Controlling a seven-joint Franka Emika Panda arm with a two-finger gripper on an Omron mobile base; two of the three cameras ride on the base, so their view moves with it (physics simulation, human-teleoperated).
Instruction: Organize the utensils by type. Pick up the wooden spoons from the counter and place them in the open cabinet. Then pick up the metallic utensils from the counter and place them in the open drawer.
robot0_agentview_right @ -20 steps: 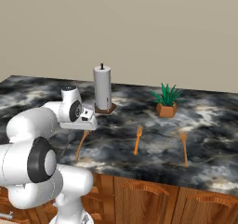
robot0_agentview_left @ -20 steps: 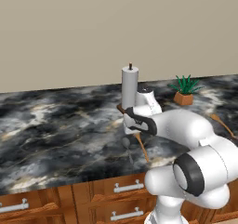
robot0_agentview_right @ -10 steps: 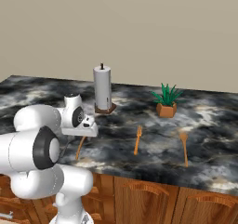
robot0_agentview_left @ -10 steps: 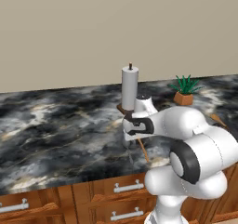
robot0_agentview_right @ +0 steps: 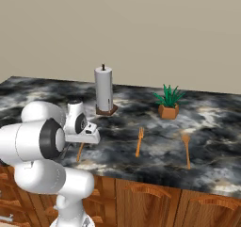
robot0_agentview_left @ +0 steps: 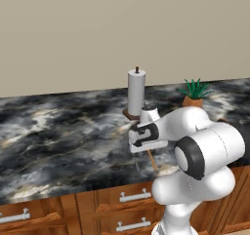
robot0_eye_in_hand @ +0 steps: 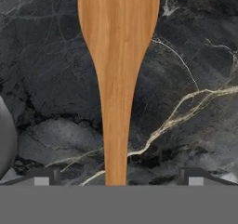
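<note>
- The gripper (robot0_eye_in_hand: pixel 119 179) hangs low over the counter (robot0_agentview_left: pixel 58 131), pointing down at a wooden spoon (robot0_eye_in_hand: pixel 118 69) lying flat on the marble.
- In the hand view the spoon's handle runs between the 2 fingers (robot0_eye_in_hand: pixel 44 175), one tip on each side with marble showing in both gaps; the fingers are spread and grasp nothing.
- The spoon's broad oval end lies toward the top of the hand view, its narrow handle toward the bottom.
- In the left base view the same spoon (robot0_agentview_left: pixel 152 159) pokes out below the hand, near the counter's front edge; in the right base view it (robot0_agentview_right: pixel 80 151) shows beside the arm.
- A wooden fork-tined utensil (robot0_agentview_right: pixel 139 141) lies further right on the counter, well apart from the gripper.
- A 2nd wooden spoon (robot0_agentview_right: pixel 187 149) lies further right again, its bowl toward the wall.
- A paper-towel roll (robot0_agentview_right: pixel 104 89) stands upright on a brown base behind the hand.
- A small potted plant (robot0_agentview_right: pixel 168 102) sits near the wall, behind the 2 right-hand utensils.
- Reddish-brown drawer fronts with silver handles (robot0_agentview_left: pixel 133 196) run below the counter.
</note>
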